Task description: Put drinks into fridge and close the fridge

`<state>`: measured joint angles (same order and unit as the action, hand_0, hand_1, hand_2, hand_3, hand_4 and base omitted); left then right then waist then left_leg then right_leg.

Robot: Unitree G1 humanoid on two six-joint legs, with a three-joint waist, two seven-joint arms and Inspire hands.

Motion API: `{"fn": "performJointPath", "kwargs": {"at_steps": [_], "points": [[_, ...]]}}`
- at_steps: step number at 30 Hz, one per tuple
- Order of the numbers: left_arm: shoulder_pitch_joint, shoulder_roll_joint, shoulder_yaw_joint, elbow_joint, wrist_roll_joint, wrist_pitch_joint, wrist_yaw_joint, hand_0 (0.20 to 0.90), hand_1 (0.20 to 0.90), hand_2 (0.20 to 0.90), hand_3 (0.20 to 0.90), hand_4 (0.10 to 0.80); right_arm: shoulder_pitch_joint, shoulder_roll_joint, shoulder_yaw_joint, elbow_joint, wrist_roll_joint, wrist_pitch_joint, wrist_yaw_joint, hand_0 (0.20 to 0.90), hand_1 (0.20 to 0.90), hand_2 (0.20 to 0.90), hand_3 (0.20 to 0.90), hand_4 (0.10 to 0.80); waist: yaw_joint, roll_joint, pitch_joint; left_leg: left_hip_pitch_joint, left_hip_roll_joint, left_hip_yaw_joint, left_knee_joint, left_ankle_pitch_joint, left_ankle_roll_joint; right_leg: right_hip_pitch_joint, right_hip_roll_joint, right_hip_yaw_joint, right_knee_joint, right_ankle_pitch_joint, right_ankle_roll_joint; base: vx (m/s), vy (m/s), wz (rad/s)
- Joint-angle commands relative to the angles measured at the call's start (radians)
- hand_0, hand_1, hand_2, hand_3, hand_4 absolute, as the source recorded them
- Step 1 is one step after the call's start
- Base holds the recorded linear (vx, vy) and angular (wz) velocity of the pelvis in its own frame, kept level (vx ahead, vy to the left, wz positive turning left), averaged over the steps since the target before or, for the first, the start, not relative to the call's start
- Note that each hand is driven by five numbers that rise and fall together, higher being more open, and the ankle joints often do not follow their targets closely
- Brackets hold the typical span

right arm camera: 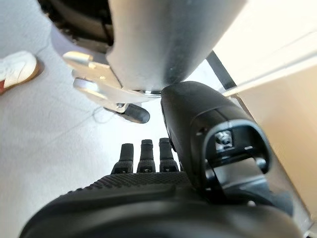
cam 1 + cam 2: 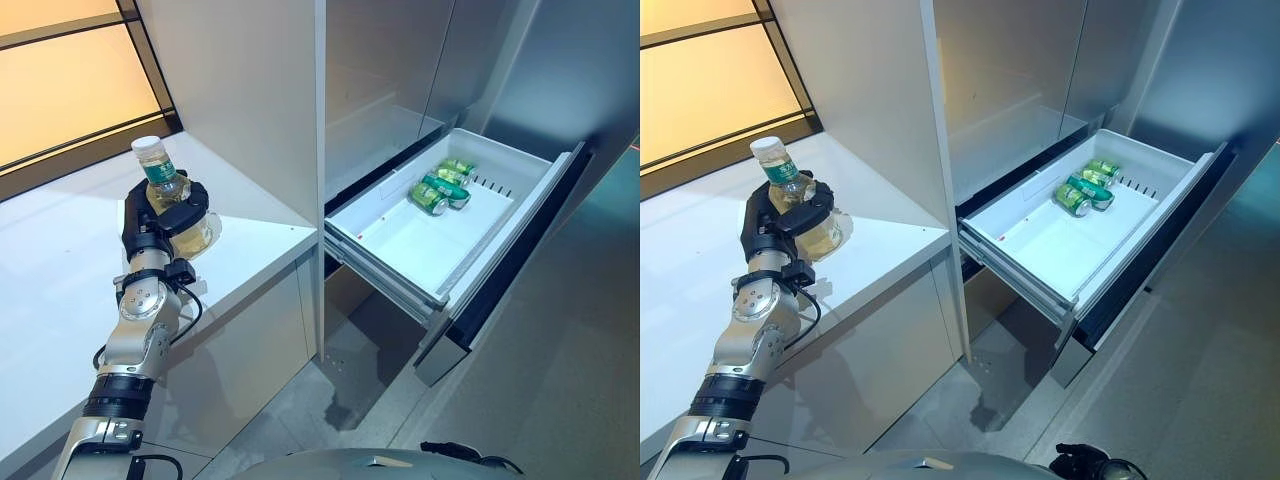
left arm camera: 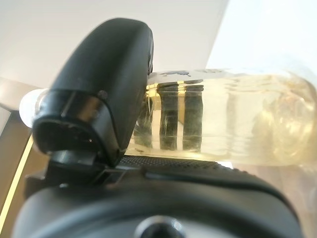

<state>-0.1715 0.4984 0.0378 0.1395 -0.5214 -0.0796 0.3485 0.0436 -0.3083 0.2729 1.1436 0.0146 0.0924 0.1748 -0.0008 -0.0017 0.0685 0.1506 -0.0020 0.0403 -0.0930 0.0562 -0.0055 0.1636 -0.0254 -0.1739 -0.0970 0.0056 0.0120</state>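
Observation:
My left hand (image 2: 165, 215) is shut on a clear bottle (image 2: 158, 175) of pale yellow drink with a white cap and a green label. It holds the bottle nearly upright over the white counter (image 2: 60, 270); I cannot tell whether its base touches the counter. In the left wrist view my thumb (image 3: 99, 94) presses the bottle (image 3: 233, 116) against the palm. The fridge's white drawer (image 2: 400, 250) stands pulled out to the right, with green cans (image 2: 442, 185) lying at its far end. My right hand (image 1: 143, 153) hangs with its fingers straight above the grey floor.
The counter's front edge and a tall white cabinet panel (image 2: 250, 90) lie between the bottle and the drawer. The fridge's grey upper doors (image 2: 390, 70) are shut. A person's white shoe (image 1: 15, 69) is on the floor by my right side.

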Motion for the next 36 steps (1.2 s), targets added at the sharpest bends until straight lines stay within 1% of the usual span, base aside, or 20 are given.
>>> {"fn": "performJointPath", "kwargs": {"at_steps": [1,3,7,12,13,18,19,21,22,26,27,30,34,35,36], "points": [[-0.238,0.099,0.051,-0.056,0.013,-0.182,0.004,0.300,0.300,0.300,0.200,0.100,-0.017,0.004,0.122,-0.040,-0.141,-0.058,0.082,0.900,0.900,0.900,0.900,0.800,0.001,0.000,-0.036,0.005,-0.031,-0.063,0.006,-0.122,-0.008,-0.004,-0.006,0.029,0.019,-0.044,0.065,0.000,0.000,0.00],[-0.244,0.100,0.039,-0.083,0.018,-0.179,0.007,0.300,0.300,0.300,0.200,0.100,-0.031,-0.007,0.171,-0.094,-0.180,-0.063,0.096,0.900,0.900,0.900,0.900,0.800,0.006,-0.001,-0.034,0.003,-0.032,-0.069,0.006,-0.121,-0.008,-0.004,-0.008,0.026,0.018,-0.044,0.065,0.000,0.000,0.00],[-0.244,0.096,0.019,-0.124,0.027,-0.205,0.007,0.300,0.300,0.300,0.200,0.100,-0.056,-0.021,0.243,-0.205,-0.248,-0.075,0.130,0.900,0.900,0.900,0.900,0.800,0.019,-0.004,-0.036,-0.002,-0.034,-0.079,0.006,-0.118,-0.010,-0.003,-0.011,0.019,0.016,-0.044,0.065,0.000,0.000,0.00],[-0.243,0.091,-0.002,-0.178,0.048,-0.222,0.011,0.300,0.300,0.300,0.200,0.100,-0.085,-0.038,0.288,-0.348,-0.255,-0.058,0.118,0.900,0.900,0.900,0.900,0.800,0.031,-0.007,-0.034,-0.007,-0.038,-0.091,0.006,-0.115,-0.010,-0.004,-0.013,0.011,0.015,-0.042,0.064,-0.022,0.002,0.01],[-0.243,0.090,-0.008,-0.194,0.054,-0.225,0.006,0.300,0.300,0.300,0.200,0.100,-0.097,-0.042,0.296,-0.393,-0.255,-0.060,0.113,0.900,0.900,0.900,0.900,0.800,0.035,-0.007,-0.034,-0.008,-0.040,-0.096,0.006,-0.115,-0.009,-0.003,-0.013,0.009,0.014,-0.042,0.063,-0.034,0.007,0.05],[-0.245,0.090,-0.024,-0.227,0.068,-0.237,0.002,0.300,0.300,0.300,0.200,0.100,-0.118,-0.054,0.315,-0.478,-0.263,-0.078,0.123,0.900,0.900,0.900,0.900,0.800,0.044,-0.008,-0.032,-0.009,-0.043,-0.103,0.006,-0.115,-0.009,-0.001,-0.015,0.005,0.013,-0.042,0.065,-0.034,0.011,0.06],[-0.242,0.088,-0.023,-0.229,0.072,-0.246,0.001,0.300,0.300,0.300,0.200,0.100,-0.117,-0.056,0.318,-0.474,-0.274,-0.121,0.114,0.900,0.900,0.900,0.900,0.800,0.045,-0.008,-0.033,-0.011,-0.044,-0.104,0.006,-0.114,-0.009,-0.002,-0.015,0.006,0.013,-0.041,0.065,-0.045,0.022,0.02],[-0.236,0.085,-0.026,-0.222,0.070,-0.275,-0.003,0.300,0.300,0.300,0.200,0.100,-0.114,-0.035,0.321,-0.391,-0.318,-0.230,0.059,0.900,0.900,0.900,0.900,0.800,0.048,0.001,-0.037,-0.017,-0.044,-0.104,0.006,-0.112,-0.007,-0.007,-0.014,0.007,0.013,-0.038,0.068,-0.056,0.053,0.04],[-0.255,0.093,-0.033,-0.225,0.053,-0.273,-0.002,0.300,0.300,0.300,0.200,0.100,-0.130,-0.015,0.339,-0.376,-0.341,-0.252,0.017,0.900,0.900,0.900,0.900,0.800,0.054,0.007,-0.039,-0.019,-0.047,-0.103,0.006,-0.114,-0.006,-0.007,-0.017,0.002,0.010,-0.041,0.068,-0.048,0.067,0.03],[-0.282,0.106,-0.057,-0.264,0.032,-0.258,0.009,0.300,0.300,0.300,0.200,0.100,-0.151,-0.010,0.390,-0.487,-0.299,-0.214,-0.013,0.900,0.900,0.900,0.900,0.800,0.064,0.008,-0.041,-0.023,-0.048,-0.102,0.006,-0.112,-0.004,-0.007,-0.021,-0.008,0.010,-0.042,0.070,-0.039,0.029,0.05],[-0.287,0.107,-0.068,-0.283,0.023,-0.267,0.008,0.300,0.300,0.300,0.200,0.100,-0.165,-0.012,0.404,-0.555,-0.272,-0.205,-0.011,0.900,0.900,0.900,0.900,0.800,0.068,0.008,-0.038,-0.023,-0.049,-0.104,0.006,-0.111,-0.005,-0.006,-0.023,-0.009,0.010,-0.040,0.070,-0.037,0.012,0.11],[-0.287,0.106,-0.079,-0.305,0.020,-0.296,0.005,0.300,0.300,0.300,0.200,0.100,-0.186,-0.019,0.423,-0.652,-0.236,-0.206,-0.009,0.900,0.900,0.900,0.900,0.800,0.072,0.006,-0.031,-0.023,-0.051,-0.110,0.006,-0.109,-0.006,-0.004,-0.024,-0.011,0.010,-0.037,0.069,-0.035,0.008,0.10],[-0.287,0.101,-0.081,-0.346,0.012,-0.326,-0.017,0.300,0.300,0.300,0.200,0.100,-0.219,-0.030,0.436,-0.807,-0.166,-0.244,0.034,0.900,0.900,0.900,0.900,0.800,0.076,0.003,-0.024,-0.022,-0.053,-0.117,0.006,-0.106,-0.006,-0.005,-0.026,-0.010,0.011,-0.033,0.071,-0.036,0.005,0.01],[-0.286,0.098,-0.080,-0.359,0.013,-0.328,-0.021,0.300,0.300,0.300,0.200,0.100,-0.228,-0.033,0.439,-0.846,-0.142,-0.241,0.045,0.900,0.900,0.900,0.900,0.800,0.077,0.002,-0.024,-0.022,-0.054,-0.117,0.006,-0.106,-0.005,-0.005,-0.026,-0.010,0.011,-0.033,0.071,-0.036,0.007,0.01],[-0.287,0.098,-0.082,-0.377,0.010,-0.332,-0.024,0.300,0.300,0.300,0.200,0.100,-0.237,-0.033,0.438,-0.882,-0.109,-0.262,0.069,0.900,0.900,0.900,0.900,0.800,0.078,0.001,-0.024,-0.022,-0.054,-0.118,0.006,-0.105,-0.005,-0.006,-0.027,-0.011,0.012,-0.032,0.072,0.000,0.000,0.00]]}}
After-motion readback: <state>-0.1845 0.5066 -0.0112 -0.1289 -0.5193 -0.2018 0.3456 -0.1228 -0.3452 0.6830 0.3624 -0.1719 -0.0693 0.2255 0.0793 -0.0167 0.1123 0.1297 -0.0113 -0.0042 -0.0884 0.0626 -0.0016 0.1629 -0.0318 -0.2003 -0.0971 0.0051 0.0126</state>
